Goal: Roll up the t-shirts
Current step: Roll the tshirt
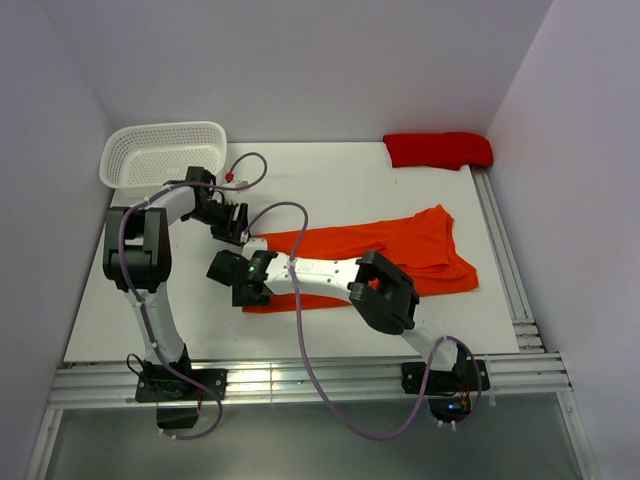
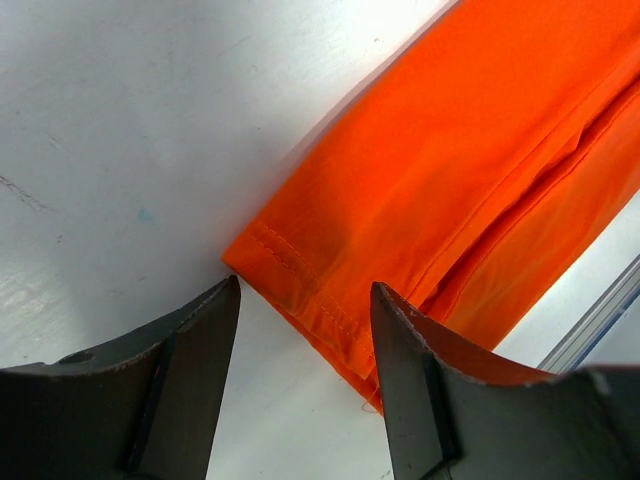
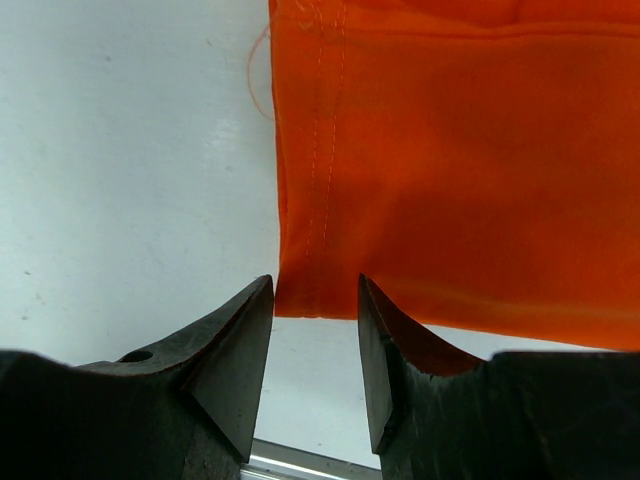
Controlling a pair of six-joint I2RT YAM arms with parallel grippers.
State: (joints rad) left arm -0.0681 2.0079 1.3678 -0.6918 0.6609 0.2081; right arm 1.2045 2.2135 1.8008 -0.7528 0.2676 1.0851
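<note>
Progress: I judged the work barely begun. The orange t-shirt (image 1: 400,250) lay flat as a long folded band, and no turn of a roll showed in it.
Left gripper (image 2: 305,290): my jaws stood apart and held nothing. One corner of the stitched hem lay just ahead of the gap between them.
Right gripper (image 3: 315,285): these jaws were also parted and empty, with the other hem corner just ahead of my fingertips.
Contact: I could not tell whether either set of fingers touched the cloth or the table (image 1: 330,180) beneath.
Shirt's place: the band ran away from both grippers, its sleeves and collar at the end farthest from them.
Left to do: I judged that both corners had to be pinched and the hem turned over, then rolled along the whole band.
Red t-shirt (image 1: 438,150): it sat as a compact bundle behind the orange shirt's far part, well apart from both grippers. I could not tell whether it was properly rolled.
Basket (image 1: 160,128): this white, open-weave basket stood near my left gripper, on the side away from the shirt, and looked empty.
Obstruction: nothing lay on the band. My two grippers were close together, so I judged crowding to be the main risk.
</note>
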